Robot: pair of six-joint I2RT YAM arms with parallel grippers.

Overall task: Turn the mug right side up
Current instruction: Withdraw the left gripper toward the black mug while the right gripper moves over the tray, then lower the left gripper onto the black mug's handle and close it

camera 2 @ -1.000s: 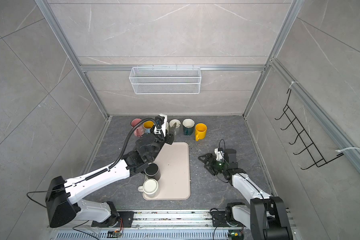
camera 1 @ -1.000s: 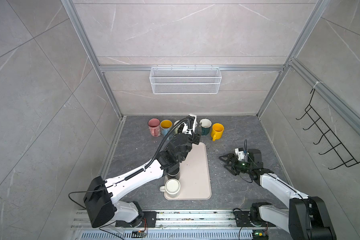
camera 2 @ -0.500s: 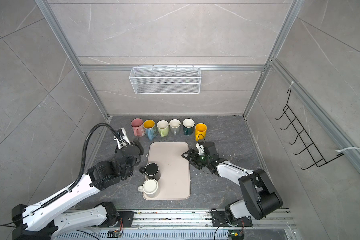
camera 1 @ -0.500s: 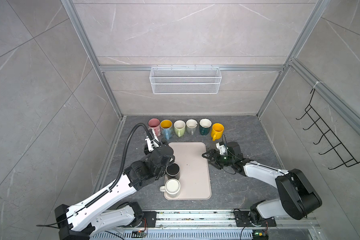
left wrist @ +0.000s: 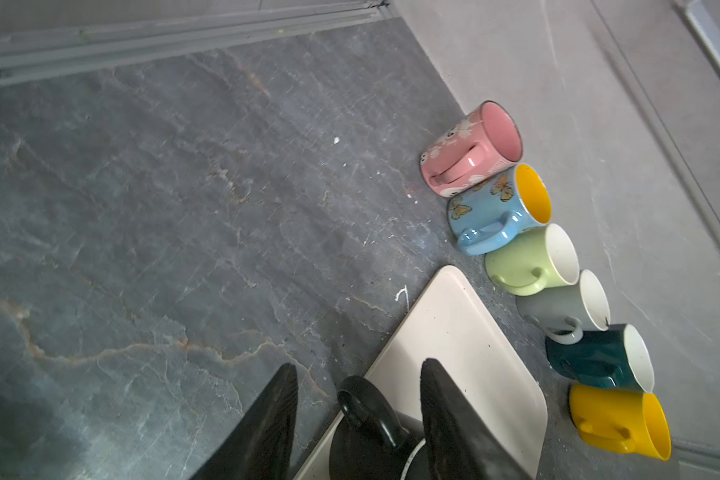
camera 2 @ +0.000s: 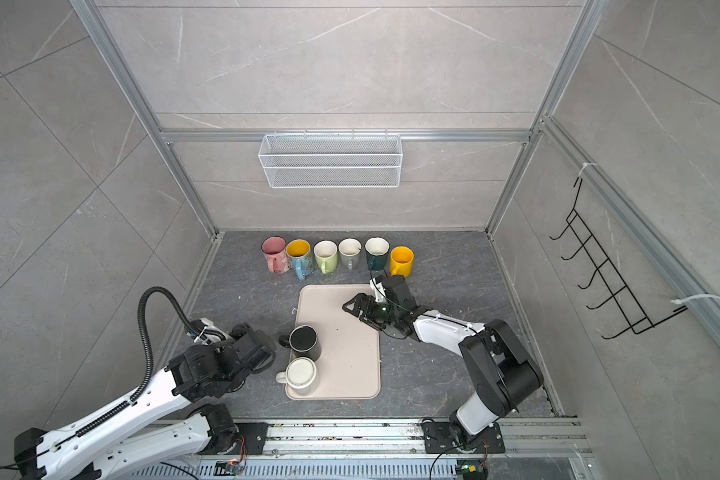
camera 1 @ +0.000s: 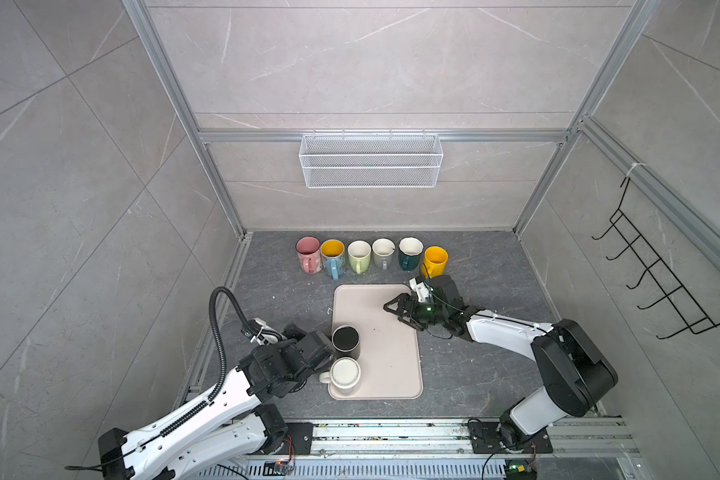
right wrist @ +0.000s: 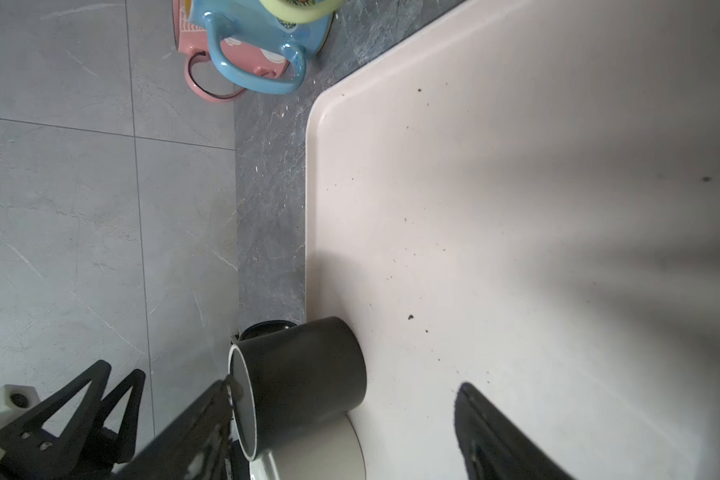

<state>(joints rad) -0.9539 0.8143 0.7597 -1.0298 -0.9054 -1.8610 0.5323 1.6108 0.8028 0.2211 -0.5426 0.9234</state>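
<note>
left gripper point(left wrist: 359, 368): fingers partly apart, in the air short of handle of black mug point(camera 1: 345, 338), not clamped | black mug: upside down, near-left on tray point(camera 1: 391, 353), white mug point(camera 1: 344, 372) just nearer | right gripper point(camera 1: 396, 312): spread wide, empty, over tray's far-right | row of 6 mugs point(camera 1: 359, 257) far side

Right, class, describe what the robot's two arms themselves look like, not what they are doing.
Both the left arm and right arm have smooth white shells between bulky black joints. A black ribbed hose loops off the left arm; a small green light glows at the right wrist. The fingers are black, tapering wedges.
</note>
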